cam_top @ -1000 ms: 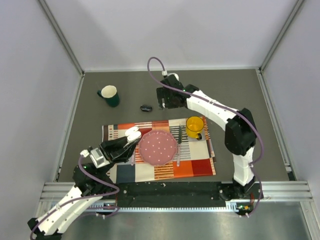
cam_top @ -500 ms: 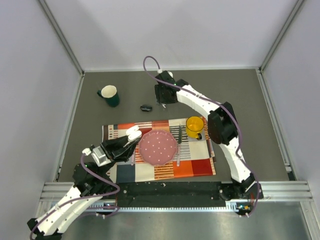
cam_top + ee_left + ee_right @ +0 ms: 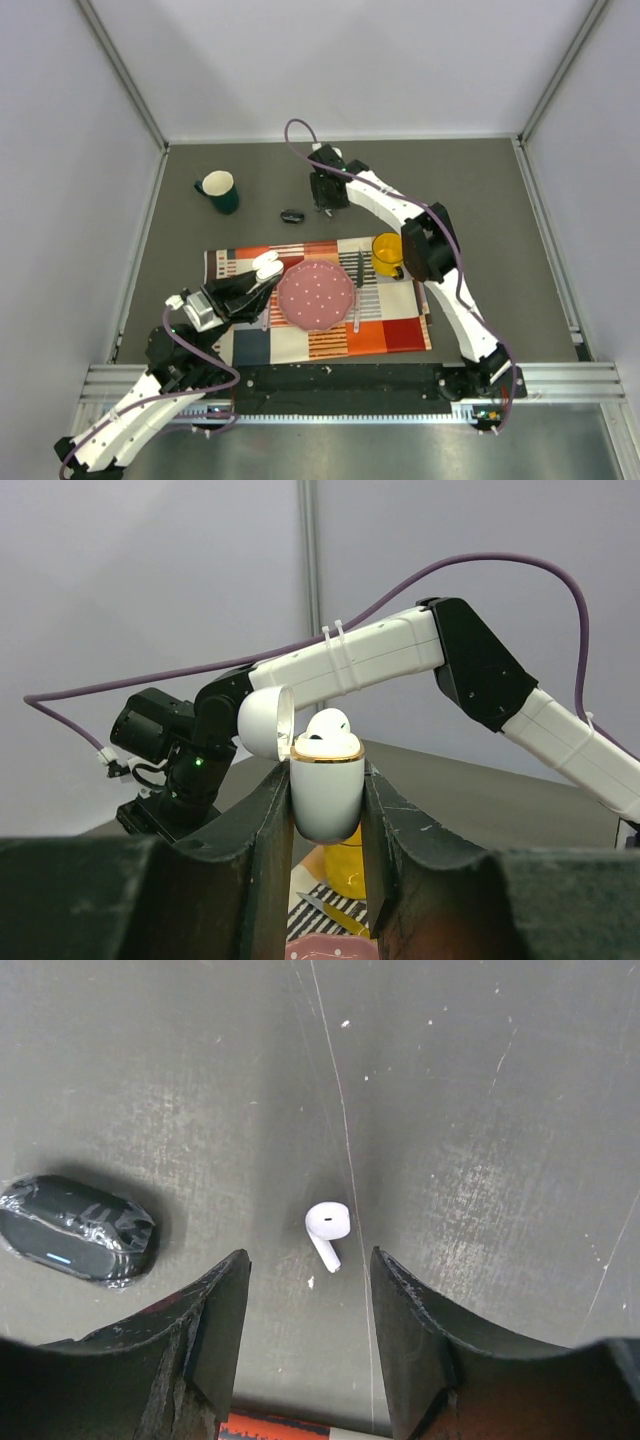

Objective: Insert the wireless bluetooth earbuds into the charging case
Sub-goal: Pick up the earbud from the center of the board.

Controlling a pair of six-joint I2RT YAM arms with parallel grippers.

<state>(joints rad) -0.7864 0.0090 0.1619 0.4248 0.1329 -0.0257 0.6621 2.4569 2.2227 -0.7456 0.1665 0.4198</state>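
Left gripper (image 3: 327, 780) is squeezing the charging case (image 3: 327, 805), right gripper (image 3: 308, 1265) is hanging spread over a loose earbud (image 3: 327, 1228)
The left jaws are clamping the case's sides and holding it upright over the striped placemat (image 3: 385, 330), beside the pink plate (image 3: 315, 296), with its lid (image 3: 265, 720) flipped open and one seated earbud (image 3: 328, 723) poking out. The right jaws are standing apart and touching nothing, with the loose earbud lying on the grey table (image 3: 480, 1080) between them and a black oval case (image 3: 78, 1230) lying off to one side.
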